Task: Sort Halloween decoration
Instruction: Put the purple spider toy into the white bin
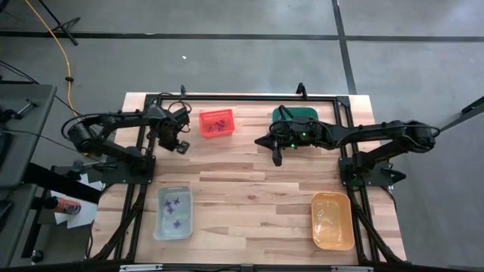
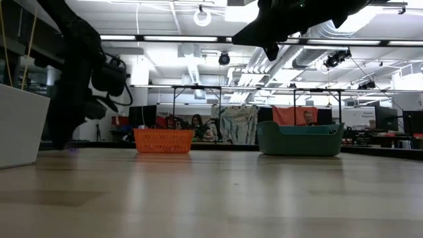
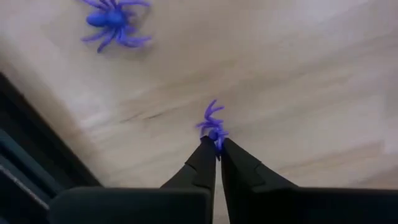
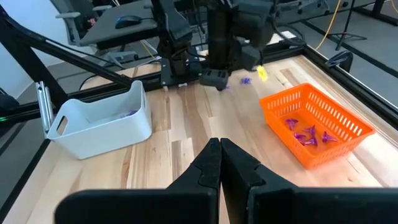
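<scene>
Left gripper [image 3: 217, 147] is sitting low over the bench [image 1: 249, 177], at the left rear just beside the red bin [image 1: 217, 123]. Its fingers [image 3: 202, 163] are pinched nearly together on a tiny purple spider [image 3: 213, 126]. Only the near end of the spider is sitting between the tips; the body and legs are sticking straight out ahead of the fingers, so its long axis is running in line with them. Looks like a thin grip, so I'd be watching for it slipping on the lift.

A second purple spider [image 3: 114, 19] is lying loose on the wood farther ahead and off to one side, apart from the held one.

The red bin is already holding several purple pieces [image 4: 307, 135], and the clear bin [image 1: 174, 212] at front left is holding a few more. Which bin this spider belongs in, I can't tell.

Right gripper [image 4: 220, 149] is hanging mid-bench near the green bin [image 1: 296, 115], fingers closed on nothing, waiting. The orange bin [image 1: 333, 220] is sitting at front right. Left arm is clearly the nearer one to both loose spiders.
</scene>
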Tool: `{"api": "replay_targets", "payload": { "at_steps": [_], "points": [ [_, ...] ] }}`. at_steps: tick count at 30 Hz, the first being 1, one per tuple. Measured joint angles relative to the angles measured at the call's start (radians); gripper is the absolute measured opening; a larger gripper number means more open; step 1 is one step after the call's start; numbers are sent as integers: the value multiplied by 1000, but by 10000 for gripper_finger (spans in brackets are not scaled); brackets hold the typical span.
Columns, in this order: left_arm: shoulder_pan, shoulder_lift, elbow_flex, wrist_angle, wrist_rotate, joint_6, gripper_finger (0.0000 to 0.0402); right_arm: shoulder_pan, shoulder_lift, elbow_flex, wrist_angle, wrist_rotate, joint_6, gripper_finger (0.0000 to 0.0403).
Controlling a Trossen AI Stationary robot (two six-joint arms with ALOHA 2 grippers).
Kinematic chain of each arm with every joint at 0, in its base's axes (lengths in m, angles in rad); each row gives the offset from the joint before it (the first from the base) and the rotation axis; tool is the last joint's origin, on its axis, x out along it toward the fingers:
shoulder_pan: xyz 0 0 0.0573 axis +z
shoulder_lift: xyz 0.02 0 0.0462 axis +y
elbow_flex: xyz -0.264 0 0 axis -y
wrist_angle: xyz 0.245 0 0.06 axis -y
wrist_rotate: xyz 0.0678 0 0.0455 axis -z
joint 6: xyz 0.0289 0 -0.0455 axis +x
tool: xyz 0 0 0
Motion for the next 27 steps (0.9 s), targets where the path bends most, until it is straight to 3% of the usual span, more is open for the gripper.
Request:
{"api": "replay_targets", "payload": {
  "at_steps": [6,12,19,24,27],
  "points": [
    [-27,-146,2,-13,66,10,1,0,0,0,-1,-19,0,0],
    [-117,-385,3,104,122,-38,1,0,0,0,33,-22,-1,0],
    [-327,-568,4,560,142,40,0,-1,0,0,150,-67,-25,0],
    [-467,-549,5,948,106,236,0,-1,0,0,223,-90,-18,0],
    [-530,-508,5,1089,87,264,0,0,0,0,259,-113,-17,0]
  ]
}}
